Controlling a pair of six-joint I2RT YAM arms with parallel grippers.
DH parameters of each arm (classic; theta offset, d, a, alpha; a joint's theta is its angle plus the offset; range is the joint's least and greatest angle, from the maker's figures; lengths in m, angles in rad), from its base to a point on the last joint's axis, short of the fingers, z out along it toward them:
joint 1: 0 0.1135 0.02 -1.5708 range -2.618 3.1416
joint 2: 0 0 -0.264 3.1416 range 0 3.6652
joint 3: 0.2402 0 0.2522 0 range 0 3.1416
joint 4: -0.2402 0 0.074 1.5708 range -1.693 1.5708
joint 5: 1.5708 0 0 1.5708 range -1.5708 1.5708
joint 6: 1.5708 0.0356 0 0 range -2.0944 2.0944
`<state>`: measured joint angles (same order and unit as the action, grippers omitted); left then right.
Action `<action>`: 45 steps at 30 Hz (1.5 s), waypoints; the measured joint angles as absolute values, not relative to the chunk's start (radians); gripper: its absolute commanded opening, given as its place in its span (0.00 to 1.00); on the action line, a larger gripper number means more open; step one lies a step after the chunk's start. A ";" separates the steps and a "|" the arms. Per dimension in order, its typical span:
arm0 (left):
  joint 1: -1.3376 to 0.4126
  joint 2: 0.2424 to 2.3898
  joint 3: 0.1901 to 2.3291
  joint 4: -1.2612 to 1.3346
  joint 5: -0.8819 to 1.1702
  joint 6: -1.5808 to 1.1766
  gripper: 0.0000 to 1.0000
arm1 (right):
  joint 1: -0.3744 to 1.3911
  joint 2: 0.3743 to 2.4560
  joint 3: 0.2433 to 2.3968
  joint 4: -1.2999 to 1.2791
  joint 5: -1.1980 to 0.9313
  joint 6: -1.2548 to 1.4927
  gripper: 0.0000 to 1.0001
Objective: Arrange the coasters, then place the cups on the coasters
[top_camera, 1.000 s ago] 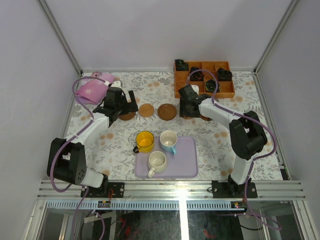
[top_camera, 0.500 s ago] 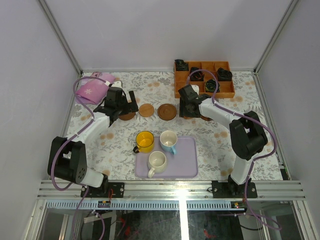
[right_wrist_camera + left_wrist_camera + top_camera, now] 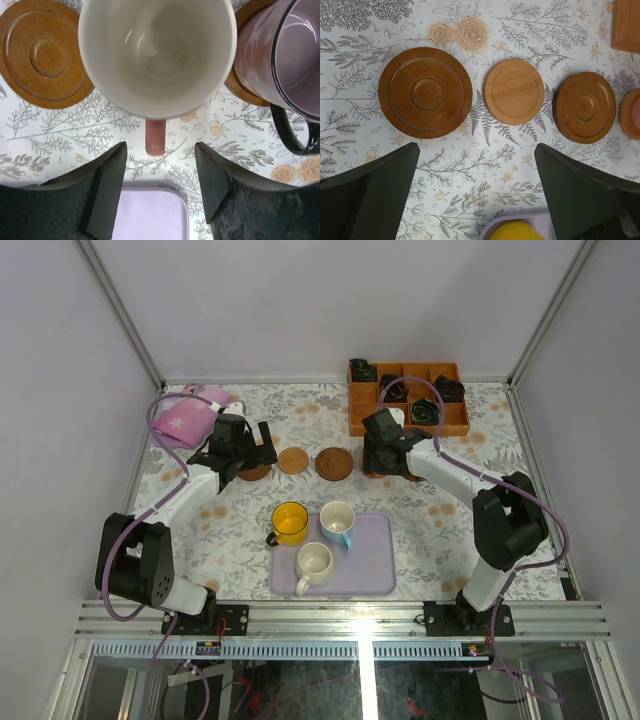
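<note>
Wooden coasters (image 3: 334,463) lie in one row on the flowered counter (image 3: 470,165), so the arranging part of the task seems to be done.

Ahead of the left gripper (image 3: 476,147) three of them are bare. A dark grooved coaster (image 3: 425,92) lies ahead to its left, a light coaster (image 3: 514,91) straight ahead, and a second dark coaster (image 3: 584,114) ahead to its right. The left gripper hangs above the counter with its jaws spread wide and carries nothing.

The pink cup (image 3: 157,55) stands just ahead of the right gripper (image 3: 160,160), and its handle (image 3: 155,137) points back into the gap between the jaws. These jaws stand apart on both sides of the handle without touching it, so this gripper holds nothing. The cup hides its own coaster in the right wrist view. However, the left wrist view shows, far to the right, the edge of a fourth disc with something pink upon it.

Ahead to the right of the right gripper the purple cup (image 3: 280,60) sits on the last coaster, whose rim shows beside it.

Two cups of five therefore look placed. The yellow cup (image 3: 290,523), the light blue cup (image 3: 338,523) and the cream cup (image 3: 315,562) are behind both grippers on the lavender tray (image 3: 375,575). They are yet to be carried to the three bare coasters.
</note>
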<state>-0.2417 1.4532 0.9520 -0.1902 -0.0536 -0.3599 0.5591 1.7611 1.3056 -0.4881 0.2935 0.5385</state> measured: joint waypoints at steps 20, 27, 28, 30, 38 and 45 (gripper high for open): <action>-0.251 1.367 0.927 -0.226 -0.017 -0.346 0.96 | 0.673 1.415 1.117 -0.480 0.136 0.461 0.72; -0.323 1.219 0.902 -0.377 -0.016 -0.356 0.91 | 0.700 1.393 1.106 -0.485 0.126 0.437 0.73; -0.338 1.204 0.902 -0.402 -0.015 -0.363 0.89 | 0.700 1.388 1.106 -0.487 0.128 0.435 0.74; -0.377 1.171 0.902 -0.464 -0.016 -0.379 0.88 | 0.700 1.375 1.106 -0.488 0.134 0.431 0.74; -0.529 1.127 0.902 -0.685 -0.032 -0.466 0.84 | 0.700 1.318 1.106 -0.485 0.162 0.414 0.74; -0.565 1.051 0.913 -0.845 -0.049 -0.530 0.86 | 0.700 1.313 1.108 -0.484 0.166 0.398 0.74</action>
<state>-0.5652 1.0508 0.9127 -0.8448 -0.0494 -0.5301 0.6998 1.3132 1.1080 -0.4843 0.1658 0.3977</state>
